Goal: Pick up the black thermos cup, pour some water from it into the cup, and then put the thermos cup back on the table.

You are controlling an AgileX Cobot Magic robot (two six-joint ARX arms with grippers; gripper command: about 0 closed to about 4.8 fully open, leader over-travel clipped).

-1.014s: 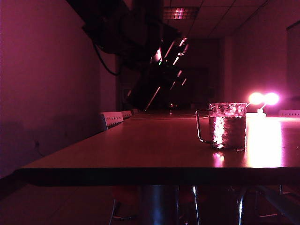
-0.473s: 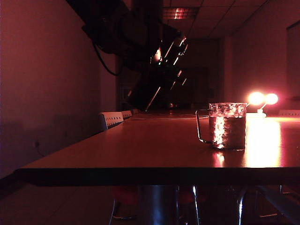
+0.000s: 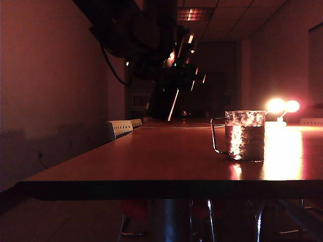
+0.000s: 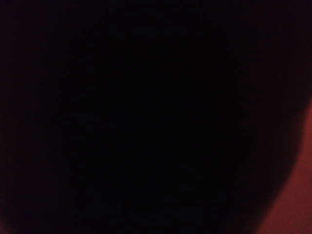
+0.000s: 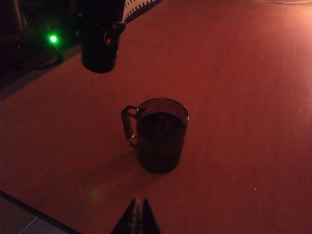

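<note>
Right wrist view shows its gripper [image 5: 137,214] pinched shut near the cup [image 5: 161,134]; left gripper [image 3: 169,75] holds the thermos [image 3: 162,103] aloft.

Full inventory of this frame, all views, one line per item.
black thermos cup: 1, black, held in the air above the table's left part, tilted, clear of the cup.
cup: 1, clear glass, upright on the table at right, liquid inside, handle toward the thermos.
table: 1, wooden top, dark front edge.
lamps: 2 bright glows, far right behind the cup.
chairs: pale backs along the table's left edge.
left gripper: 1, dark, shut on the thermos; its wrist view is black.
right gripper: 1, dark, fingertips together, above the table near the cup.
</note>
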